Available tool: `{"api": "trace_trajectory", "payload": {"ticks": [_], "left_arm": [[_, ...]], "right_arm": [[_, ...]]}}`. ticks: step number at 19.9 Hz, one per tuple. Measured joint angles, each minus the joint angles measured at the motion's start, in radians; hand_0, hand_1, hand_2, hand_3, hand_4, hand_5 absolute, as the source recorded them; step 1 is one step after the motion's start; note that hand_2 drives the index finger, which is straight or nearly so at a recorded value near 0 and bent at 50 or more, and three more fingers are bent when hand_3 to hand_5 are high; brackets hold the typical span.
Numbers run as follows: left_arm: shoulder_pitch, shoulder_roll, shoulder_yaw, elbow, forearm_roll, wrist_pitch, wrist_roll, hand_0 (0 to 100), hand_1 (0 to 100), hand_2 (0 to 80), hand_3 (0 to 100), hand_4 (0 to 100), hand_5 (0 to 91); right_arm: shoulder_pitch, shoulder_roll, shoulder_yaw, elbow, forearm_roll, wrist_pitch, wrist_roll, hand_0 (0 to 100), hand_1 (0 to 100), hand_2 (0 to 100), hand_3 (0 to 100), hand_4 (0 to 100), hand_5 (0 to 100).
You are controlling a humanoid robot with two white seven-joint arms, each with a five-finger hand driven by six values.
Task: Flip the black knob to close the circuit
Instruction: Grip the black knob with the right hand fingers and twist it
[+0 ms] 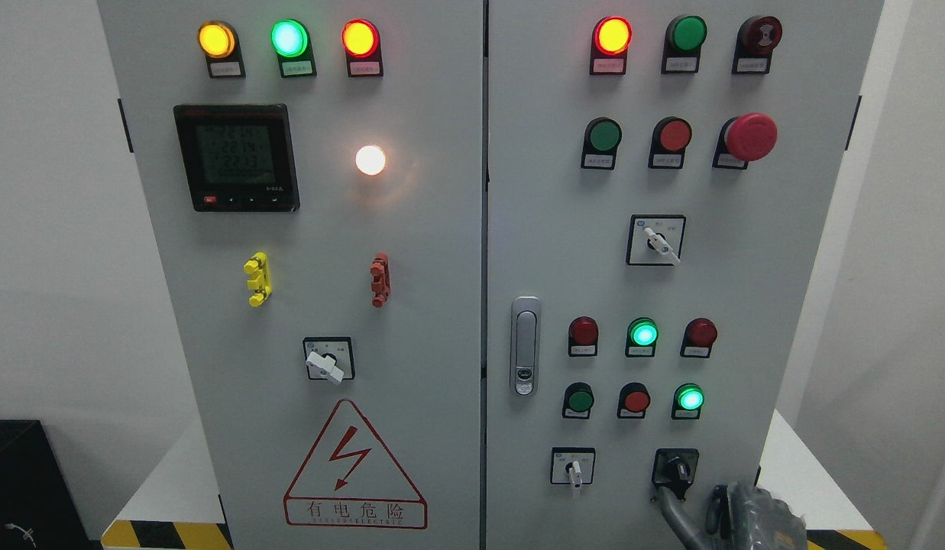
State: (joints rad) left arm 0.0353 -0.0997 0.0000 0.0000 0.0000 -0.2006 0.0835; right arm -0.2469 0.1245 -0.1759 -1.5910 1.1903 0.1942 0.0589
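Since my right hand [736, 512] comes up from the bottom edge at the right, the black knob [677, 467] lies just above it and a little to its left, low on the right door of the cabinet [441, 305], near that door's bottom right corner. One finger [671, 510] reaches up toward the knob's black plate, its tip at or just under the plate's lower edge; I cannot tell whether it touches. The other fingers look loosely curled and hold nothing that I can see, though the hand is partly cut off by the picture's edge. My left hand is not in view, so the right is the one for this job. The knob's short handle seems to point up and slightly left, but it is dark on dark and I would not swear to it; my judgement is that the turn calls for the fingers to rise a touch more and pinch across that handle. Just beside the knob to the left sits a white switch [573, 467] with its lever pointing down, near enough to bump by mistake. As for writing, the red warning triangle [355, 466] on the left door carries the characters 有电危险 with a line of small Latin letters beneath that I cannot read. The meter [236, 157] shows faint digits, seemingly rows starting with 22, and the small labels under the lamps are too blurred to read.
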Motion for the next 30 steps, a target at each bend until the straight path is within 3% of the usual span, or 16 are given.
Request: {"api": "trace_trajectory", "payload": {"ticks": [30], "left_arm": [[0.000, 0.000, 0.000, 0.000, 0.000, -0.001, 0.000, 12, 56, 0.0, 0, 0, 0.0]], "right_arm": [[-0.015, -0.004, -0.042, 0.004, -0.004, -0.001, 0.019, 0, 6, 78, 94, 77, 79]]}}
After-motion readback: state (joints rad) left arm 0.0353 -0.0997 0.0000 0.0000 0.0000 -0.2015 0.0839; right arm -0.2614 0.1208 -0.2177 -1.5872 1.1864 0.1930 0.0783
